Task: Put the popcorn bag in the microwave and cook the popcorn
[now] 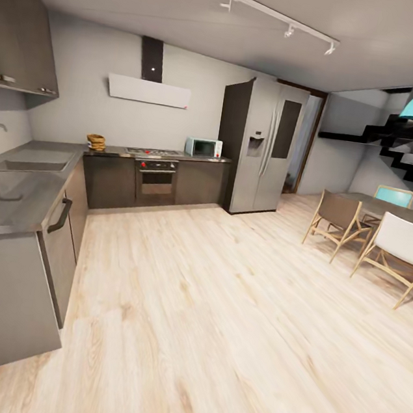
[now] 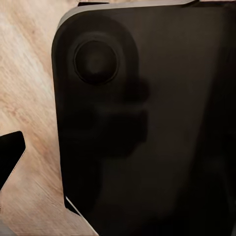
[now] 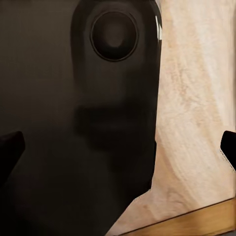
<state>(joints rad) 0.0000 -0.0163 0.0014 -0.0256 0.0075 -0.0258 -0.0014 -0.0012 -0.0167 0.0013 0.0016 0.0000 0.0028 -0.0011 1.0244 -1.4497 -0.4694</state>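
The popcorn bag (image 1: 96, 142), a small golden-brown sack, stands far off on the dark countertop (image 1: 112, 151) at the corner by the back wall. The pale blue-white microwave (image 1: 203, 147) sits on the same run, right of the hob and beside the fridge. In the left wrist view my left gripper (image 2: 118, 157) hangs over the robot's dark base, with one black fingertip (image 2: 11, 156) at the frame's edge. The right gripper (image 3: 118, 147) is open and empty, its fingertips (image 3: 10, 150) wide apart above the base and the wooden floor.
A steel hob (image 1: 153, 152) with a black built-in oven (image 1: 155, 181) separates bag and microwave. A sink counter (image 1: 17, 196) runs along the left. The tall fridge (image 1: 261, 145) stands right of the microwave. A dining table with chairs (image 1: 385, 245) is on the right. Wide wooden floor (image 1: 205, 311) lies ahead.
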